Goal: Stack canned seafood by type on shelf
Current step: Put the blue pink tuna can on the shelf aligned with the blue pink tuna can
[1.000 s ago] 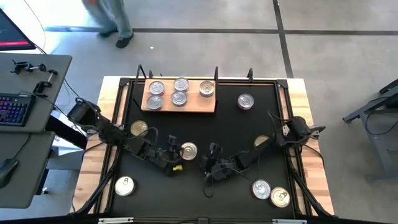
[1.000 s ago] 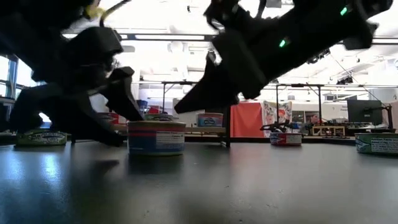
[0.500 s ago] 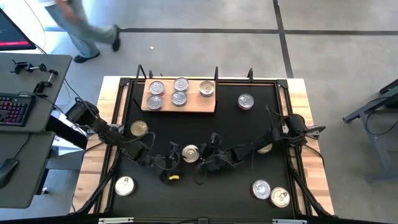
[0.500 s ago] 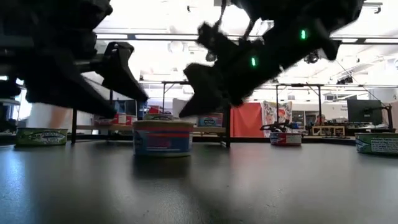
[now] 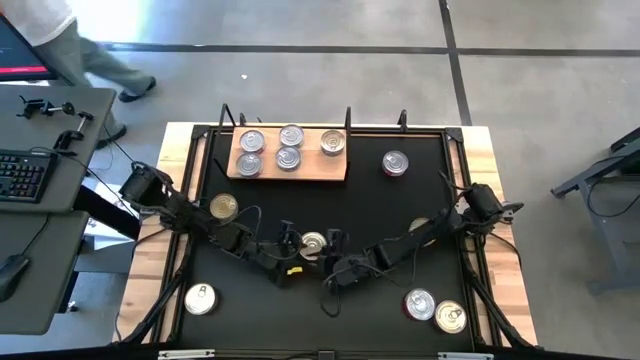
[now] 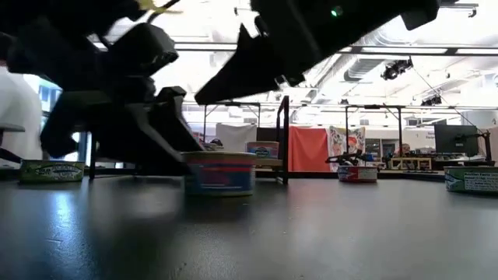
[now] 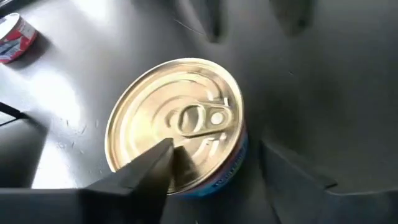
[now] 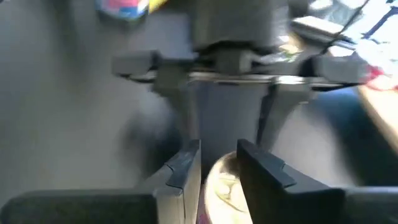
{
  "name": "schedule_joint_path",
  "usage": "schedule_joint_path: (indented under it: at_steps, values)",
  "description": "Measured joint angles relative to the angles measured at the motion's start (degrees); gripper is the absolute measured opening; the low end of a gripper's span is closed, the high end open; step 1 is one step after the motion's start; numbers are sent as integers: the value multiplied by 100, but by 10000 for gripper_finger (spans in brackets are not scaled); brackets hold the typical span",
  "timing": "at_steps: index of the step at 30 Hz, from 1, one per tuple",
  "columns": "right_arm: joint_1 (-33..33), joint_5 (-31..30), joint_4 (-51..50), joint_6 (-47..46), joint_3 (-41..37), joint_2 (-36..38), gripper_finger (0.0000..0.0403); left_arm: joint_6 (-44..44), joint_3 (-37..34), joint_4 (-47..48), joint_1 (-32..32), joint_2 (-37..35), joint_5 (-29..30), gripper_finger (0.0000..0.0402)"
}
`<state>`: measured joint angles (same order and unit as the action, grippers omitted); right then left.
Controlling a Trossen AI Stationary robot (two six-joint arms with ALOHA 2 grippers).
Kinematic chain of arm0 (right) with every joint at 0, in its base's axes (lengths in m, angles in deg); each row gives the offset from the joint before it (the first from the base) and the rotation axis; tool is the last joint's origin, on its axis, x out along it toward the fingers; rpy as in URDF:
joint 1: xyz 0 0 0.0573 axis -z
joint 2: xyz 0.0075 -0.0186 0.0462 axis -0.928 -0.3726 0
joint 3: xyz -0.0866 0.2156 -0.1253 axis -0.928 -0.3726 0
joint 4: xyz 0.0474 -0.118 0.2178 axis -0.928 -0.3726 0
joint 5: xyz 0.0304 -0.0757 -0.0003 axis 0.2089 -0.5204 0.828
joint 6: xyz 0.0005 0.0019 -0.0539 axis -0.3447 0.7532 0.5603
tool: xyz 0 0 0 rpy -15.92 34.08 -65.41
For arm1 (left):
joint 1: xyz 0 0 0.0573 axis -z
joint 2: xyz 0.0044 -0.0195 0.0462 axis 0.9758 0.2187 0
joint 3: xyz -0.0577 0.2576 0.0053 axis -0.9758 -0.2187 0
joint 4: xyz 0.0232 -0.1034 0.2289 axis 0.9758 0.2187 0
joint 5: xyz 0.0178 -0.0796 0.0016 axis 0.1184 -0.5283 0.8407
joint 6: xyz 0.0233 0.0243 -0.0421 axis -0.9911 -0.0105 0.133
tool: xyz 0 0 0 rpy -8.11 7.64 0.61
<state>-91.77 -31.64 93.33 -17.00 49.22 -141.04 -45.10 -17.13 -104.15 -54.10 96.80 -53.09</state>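
Black mat (image 5: pixel 380 205): gold-lidded tin (image 7: pixel 177 124) just ahead of fingers of left pincer (image 7: pixel 214 168), spread, not gripping; right pincer (image 8: pixel 217 163) parted, empty.

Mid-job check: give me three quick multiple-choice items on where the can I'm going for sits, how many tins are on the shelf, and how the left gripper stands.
1. How many tins stand on the wooden shelf?
A. three
B. five
C. seven

2. Where is the gold-lidded can at the left gripper?
A. on the shelf
B. on the black mat, near its middle, in front of the shelf
C. in the mat's front right corner

3. How does the left gripper stand?
A. shut, with nothing near it
B. holding the can high above the table
C. open, one finger over the lid of the can, which rests on the mat

Answers: 1 B, the high view shows three lids in the back row and two in front. 2 B, the high view shows it mid-mat between the two arms. 3 C, the left wrist view shows a finger over the lid's near edge, and the low view shows the can on the mat.
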Motion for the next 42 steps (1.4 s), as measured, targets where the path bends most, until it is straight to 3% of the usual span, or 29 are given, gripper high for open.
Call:
schedule_joint_path:
  at_steps: [4, 9, 11, 15, 22, 28, 34, 39, 42]
  values:
    - [4, 112, -415, 8, -1, -1, 112, 92, -14, -135, -11, -63, -44, 144]
    - [64, 544, -692, 366, -17, -8, 168, 316, -35, -161, -3, -290, -232, 32]
    - [77, 550, -662, 561, -17, -19, 192, 413, -36, -247, 0, -354, -272, 9]
    - [66, 268, -625, 941, -17, -132, 217, 686, -41, -428, 0, -463, -270, 15]
    - [67, -92, -310, 1890, -17, -521, 220, 937, -40, -463, -7, -681, -257, 3]
    - [53, -429, -373, 1819, -17, -523, 221, 274, -30, -18, 92, -684, -347, 9]
    - [-207, -1405, -371, 1908, 101, -478, 221, -725, -30, 191, 153, -590, -419, 66]
    - [-290, -1477, -382, 1605, 103, -476, 221, -1261, -21, 165, 32, -277, -106, 115]
    - [-310, -1454, -502, 1328, 103, -476, 221, -1283, -16, 130, -7, -161, 208, 118]
